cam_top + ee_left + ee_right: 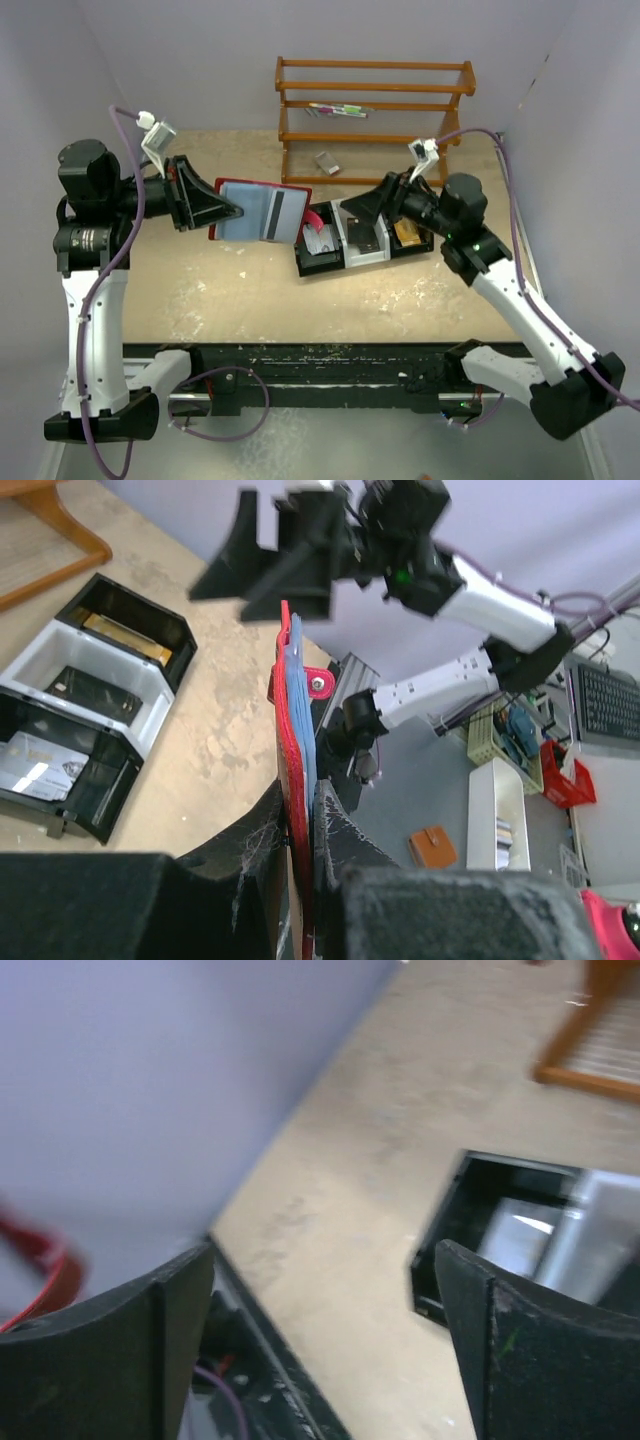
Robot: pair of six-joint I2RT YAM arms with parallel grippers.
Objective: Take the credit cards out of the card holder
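Note:
My left gripper (228,210) is shut on the left edge of the red card holder (292,194) and holds it open above the table. A grey-blue credit card with a dark stripe (262,212) shows in its sleeve. In the left wrist view the card holder (293,730) stands edge-on between my fingers (345,830), with blue card edges against it. My right gripper (368,205) is open and empty, just right of the card holder, over the tray. In the right wrist view its jaws (322,1260) stand wide apart over bare table. A silver card (30,765) lies in the tray's black end compartment.
The black-and-white three-compartment tray (352,212) sits at mid-table, with a gold block (408,233) in its right compartment and a dark block (90,692) in the middle one. A wooden rack (375,110) stands at the back. Walls close in left and right.

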